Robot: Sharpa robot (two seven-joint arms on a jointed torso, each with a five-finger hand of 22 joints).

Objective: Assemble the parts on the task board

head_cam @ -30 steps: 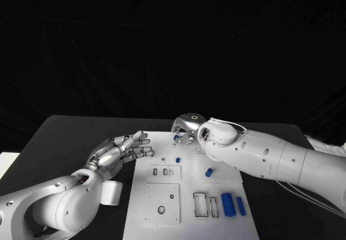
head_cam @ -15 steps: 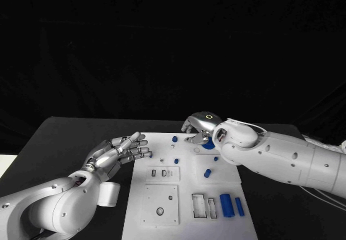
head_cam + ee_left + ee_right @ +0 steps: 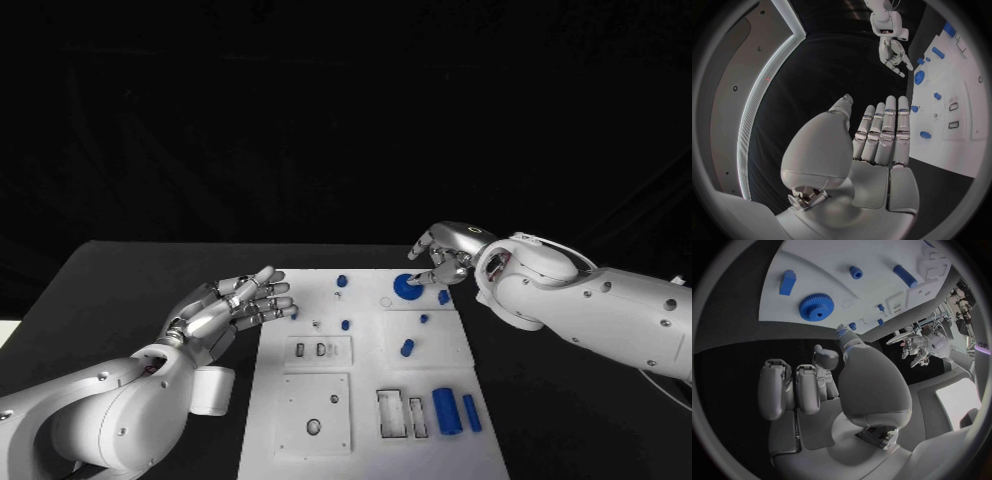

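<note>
The left hand [image 3: 231, 303] hovered palm-up over the black table [image 3: 130, 290] just off the left edge of the task board [image 3: 368, 410], its fingers [image 3: 887, 131] stretched out side by side and holding nothing, much as in the two earlier frames. On the board, a small blue peg [image 3: 342, 281] stood near the far edge and another peg [image 3: 346, 324] a little nearer, both where they had been. A short blue cylinder [image 3: 407, 347] lay near the board's middle, and at the near right two long blue bars [image 3: 447, 411] lay side by side next to the rectangular slots [image 3: 391, 412].

The main change was at the far right of the board. A second ago the right hand [image 3: 440, 257] hung over the far middle of the board; since then it had travelled to the right, toward the board's far right corner, and a blue gear [image 3: 408, 286] lay uncovered flat on the board, just below its fingertips. Its fingers were curled downward and partly apart. The right wrist view showed the gear [image 3: 816, 307] apart from the hand, with nothing between the fingers [image 3: 773, 387]. A small blue block [image 3: 443, 297] lay just right of the gear.
</note>
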